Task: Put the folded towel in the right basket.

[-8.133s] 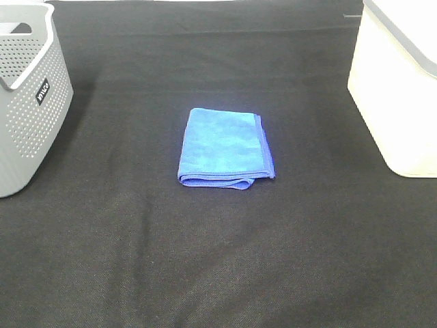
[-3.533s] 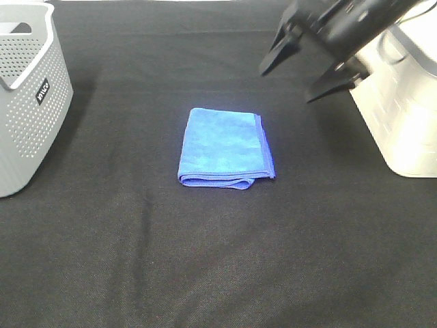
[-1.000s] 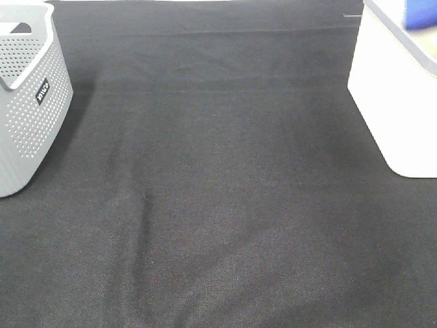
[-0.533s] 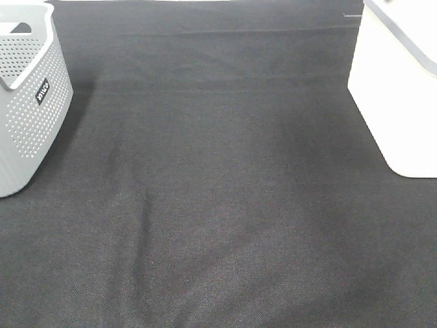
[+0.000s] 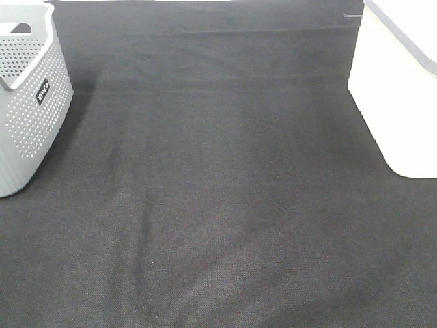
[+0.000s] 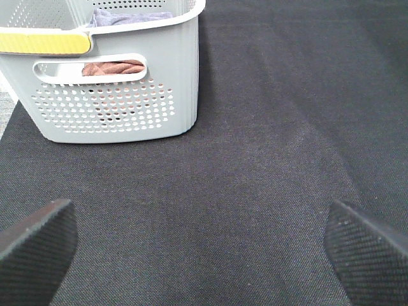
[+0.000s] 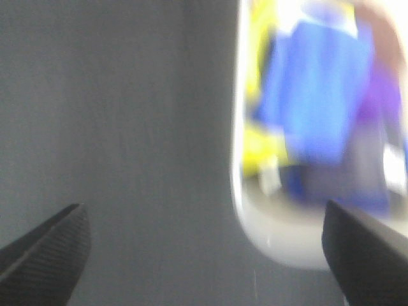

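The blue folded towel (image 7: 322, 95) lies inside the white right basket (image 7: 280, 245), on top of yellow and purple cloths; this right wrist view is blurred. The same basket (image 5: 399, 96) stands at the right edge of the exterior view, where its inside is hidden. My right gripper (image 7: 210, 255) is open and empty above the black cloth beside the basket. My left gripper (image 6: 204, 245) is open and empty over the black cloth near the grey basket. Neither arm shows in the exterior view.
A grey perforated basket (image 5: 31, 102) stands at the left edge of the table; in the left wrist view (image 6: 115, 108) it holds folded cloths and has a yellow handle strip. A black cloth (image 5: 218, 191) covers the table.
The towel has gone from the middle of the table: the right gripper came in over it, a blue patch showed above the right basket after that, and now both are out of the exterior view.
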Tool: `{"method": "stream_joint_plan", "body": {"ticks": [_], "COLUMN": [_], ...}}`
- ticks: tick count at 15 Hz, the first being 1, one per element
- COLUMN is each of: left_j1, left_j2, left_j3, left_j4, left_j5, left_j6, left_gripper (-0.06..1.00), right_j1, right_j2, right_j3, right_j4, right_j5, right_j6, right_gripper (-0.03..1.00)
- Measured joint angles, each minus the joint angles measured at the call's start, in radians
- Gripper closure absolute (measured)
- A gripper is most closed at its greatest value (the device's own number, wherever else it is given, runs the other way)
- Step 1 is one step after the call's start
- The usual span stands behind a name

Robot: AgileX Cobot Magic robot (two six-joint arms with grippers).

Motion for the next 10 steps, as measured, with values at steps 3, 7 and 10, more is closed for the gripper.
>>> {"method": "stream_joint_plan", "body": {"ticks": [3, 7, 10], "left_j1": [0.000, 0.000, 0.000], "left_j2": [0.000, 0.000, 0.000], "left_j3": [0.000, 0.000, 0.000], "left_j4": [0.000, 0.000, 0.000], "left_j5": [0.000, 0.000, 0.000], "left_j6": [0.000, 0.000, 0.000], "left_gripper": [-0.03, -0.03, -0.03], "right_j1": [0.000, 0.000, 0.000], "right_j2": [-0.417, -1.020, -1.224], "right_j3": [0.471, 0.995, 1.092], "right_j4": [-0.008, -0.041, -0.042], "right_j5": [-0.091, -0.116, -0.118], "right_j6": [0.011, 0.011, 0.011], "right_gripper": [0.01, 0.01, 0.01]}}
